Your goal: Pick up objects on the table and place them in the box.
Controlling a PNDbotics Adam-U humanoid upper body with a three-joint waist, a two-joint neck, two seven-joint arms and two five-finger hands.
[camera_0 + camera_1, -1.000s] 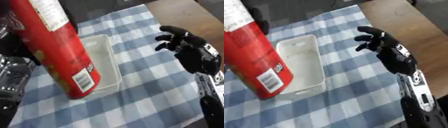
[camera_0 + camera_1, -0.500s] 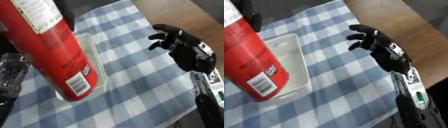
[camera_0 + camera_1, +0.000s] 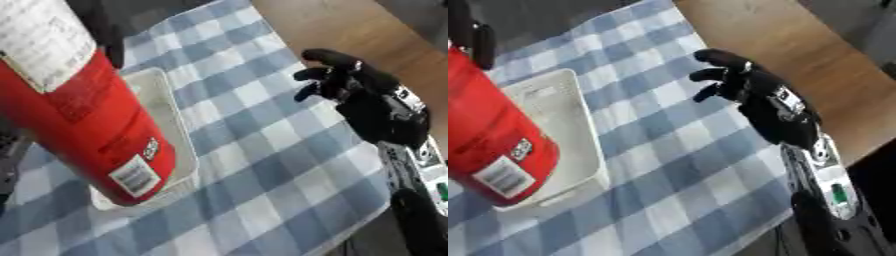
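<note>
A tall red can (image 3: 87, 125) with a white label fills the left of the view, tilted, its bottom end low over the near part of the white box (image 3: 562, 120). Black fingers of my left hand (image 3: 103, 27) curl over the can's upper part; the rest of that hand is hidden. The box lies on the blue-and-white checked cloth (image 3: 262, 150) and its visible part holds nothing. My right hand (image 3: 767, 107) hovers open over the cloth to the right of the box, fingers spread, holding nothing.
Bare wooden table (image 3: 798, 45) runs beyond the cloth's right edge. The cloth's near corner hangs by the table edge at the lower right, beside my right forearm (image 3: 824, 190).
The whole picture has tilted, so the head has moved. The red can now leans more and its bottom end sits lower over the box. The right hand stays open.
</note>
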